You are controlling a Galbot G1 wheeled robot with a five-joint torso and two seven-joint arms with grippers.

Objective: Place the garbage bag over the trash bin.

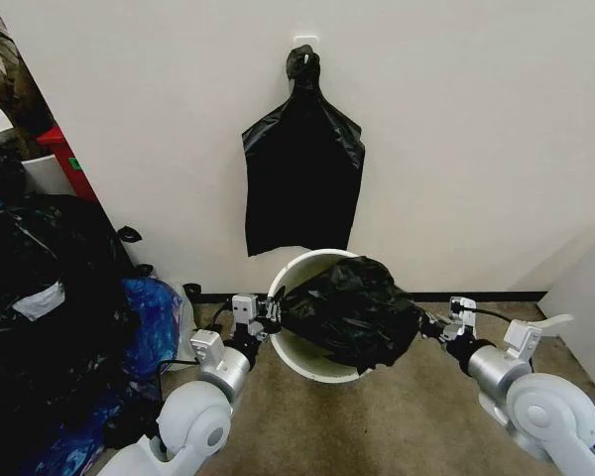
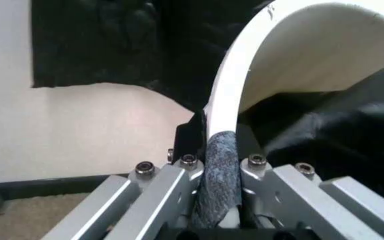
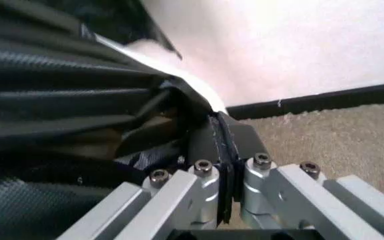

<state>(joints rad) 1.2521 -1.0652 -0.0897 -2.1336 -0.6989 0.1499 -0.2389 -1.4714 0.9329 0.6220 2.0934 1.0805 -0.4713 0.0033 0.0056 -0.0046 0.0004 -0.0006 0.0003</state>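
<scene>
A heap of stuffed black and blue bags (image 1: 50, 327) is piled at far left, with a red box (image 1: 67, 159) behind it. The left gripper (image 1: 268, 315) is clenched on the near-left rim of the trash bin (image 1: 312, 365), its pads (image 2: 220, 172) pinching the white wall from both sides. The garbage bag (image 1: 352, 309) is bunched over the bin's mouth and right side, leaving most of the left rim uncovered. A flat bunch of black bags (image 1: 302, 178) is hung on the wall above. The right gripper (image 1: 432, 323) is closed on the bag's edge (image 3: 205, 145).
</scene>
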